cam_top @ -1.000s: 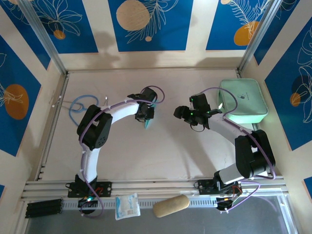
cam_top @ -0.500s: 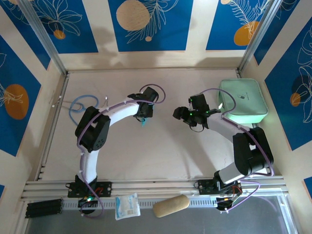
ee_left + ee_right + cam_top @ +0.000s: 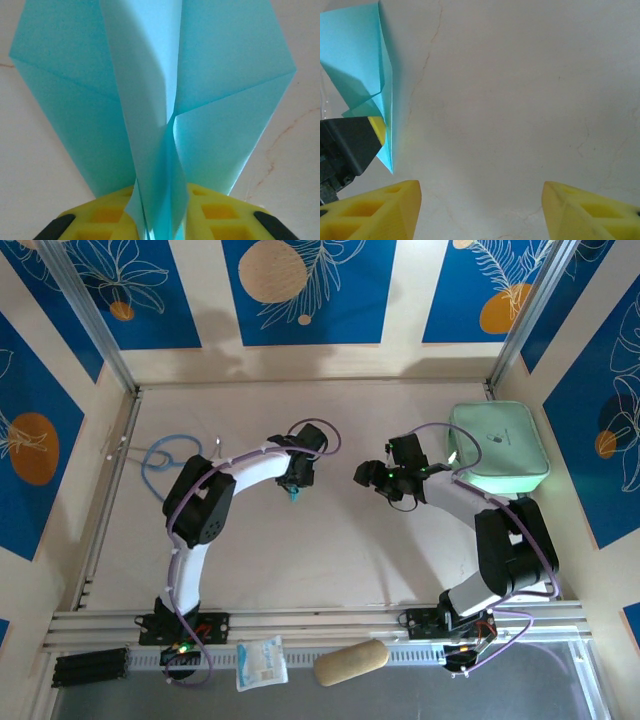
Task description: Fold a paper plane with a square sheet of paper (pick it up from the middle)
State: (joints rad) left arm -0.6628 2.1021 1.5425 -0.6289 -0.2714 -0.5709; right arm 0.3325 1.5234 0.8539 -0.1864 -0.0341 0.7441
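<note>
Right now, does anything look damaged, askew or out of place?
Nothing damaged: the paper plane stands between the jaws of the left gripper, creases clean, no tears. Strays: a blue stethoscope on the table at far left, and a white snack packet on the near rail.
</note>
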